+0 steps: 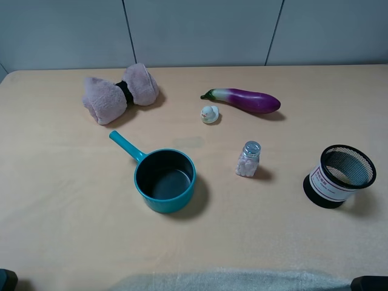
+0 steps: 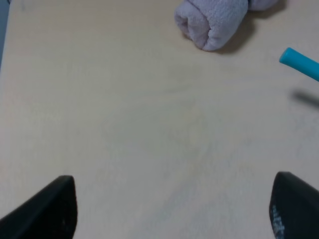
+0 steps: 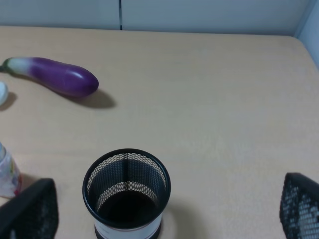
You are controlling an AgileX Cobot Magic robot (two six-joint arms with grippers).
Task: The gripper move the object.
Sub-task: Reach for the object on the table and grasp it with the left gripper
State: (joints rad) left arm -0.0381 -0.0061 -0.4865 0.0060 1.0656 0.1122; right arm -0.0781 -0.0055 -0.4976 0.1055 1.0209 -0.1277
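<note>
Pink towel (image 1: 120, 92) lies untouched at the desk's (image 1: 60, 212) far left, beyond the pan (image 1: 165, 180), so the move looks not yet begun. Left wrist: left fingers (image 2: 55, 209) spread wide, empty, towel well ahead. Right wrist: right fingers (image 3: 30, 211) wide, empty, near a mesh cup (image 3: 127, 191).

A pale wooden table (image 1: 73, 200) carries six things. Read as a dial from above, a pink towel bundle (image 1: 118, 92) lies at 10 o'clock, a toy duck (image 1: 210, 114) at 12, an eggplant (image 1: 245, 100) at 1, a shaker (image 1: 248, 159) and, farther out, a mesh cup (image 1: 339, 176) at 3, and a teal pan (image 1: 163, 179) at 8, near the middle.
</note>
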